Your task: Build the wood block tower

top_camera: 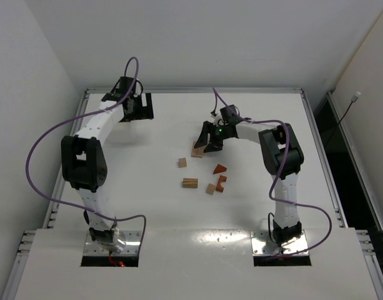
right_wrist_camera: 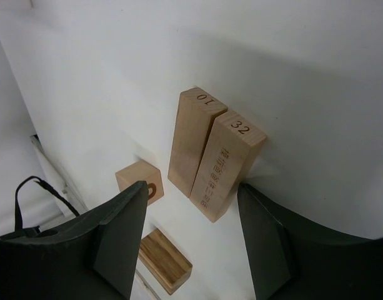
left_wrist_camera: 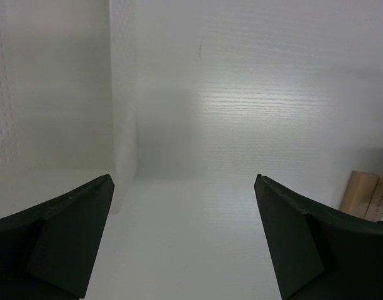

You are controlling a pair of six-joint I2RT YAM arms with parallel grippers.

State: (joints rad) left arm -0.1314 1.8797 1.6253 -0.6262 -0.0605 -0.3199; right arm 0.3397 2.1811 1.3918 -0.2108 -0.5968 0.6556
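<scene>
Right arm poised at paired bars, left arm parked far off
Light tan wooden bar stamped 10 [right_wrist_camera: 194, 140] touches its twin stamped 32 [right_wrist_camera: 228, 165] side by side, lying flat, long axes running away from the right gripper [right_wrist_camera: 191, 186]. Its fingers, roughly half spread, flank the bars' near ends, and I cannot tell if they grip. Left gripper [left_wrist_camera: 185, 181] gapes wide, holding nothing, well apart. Small tan cube [right_wrist_camera: 139, 181] and striped bar [right_wrist_camera: 166, 259] lie nearer; near bar ends visible between fingers
</scene>
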